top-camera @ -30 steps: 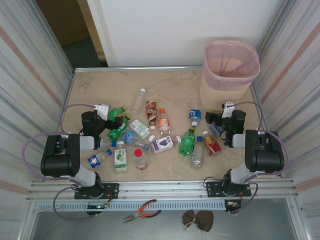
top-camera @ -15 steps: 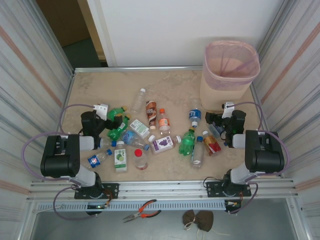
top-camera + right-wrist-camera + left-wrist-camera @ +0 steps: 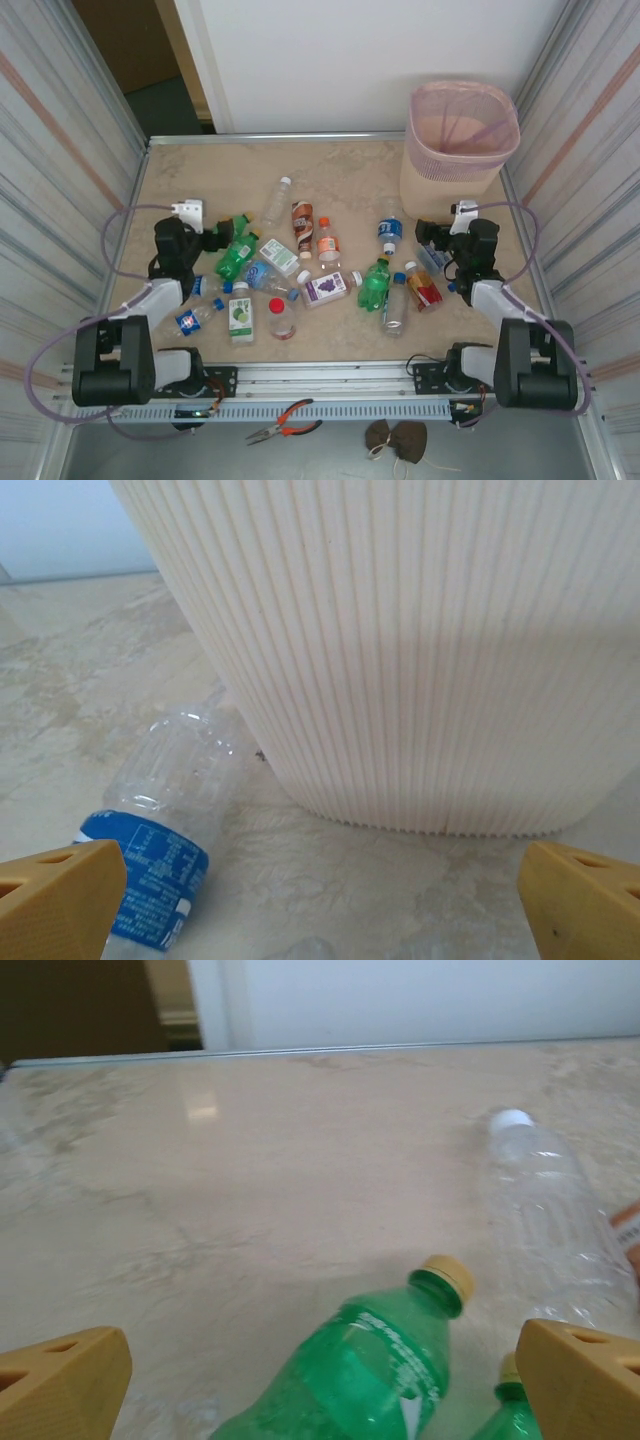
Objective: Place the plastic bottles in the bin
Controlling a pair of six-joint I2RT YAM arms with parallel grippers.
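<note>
Jaws spread wide and empty on both arms: a green bottle [image 3: 385,1360] lies just ahead between those of the left gripper [image 3: 322,1375], cap pointing away and rightward, while the bin [image 3: 400,630] stands close before the right gripper [image 3: 320,880].

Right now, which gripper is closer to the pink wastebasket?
Right. The right gripper sits open just in front of the pink wastebasket, facing its base. The left gripper is far across the table, open by a green bottle.
</note>
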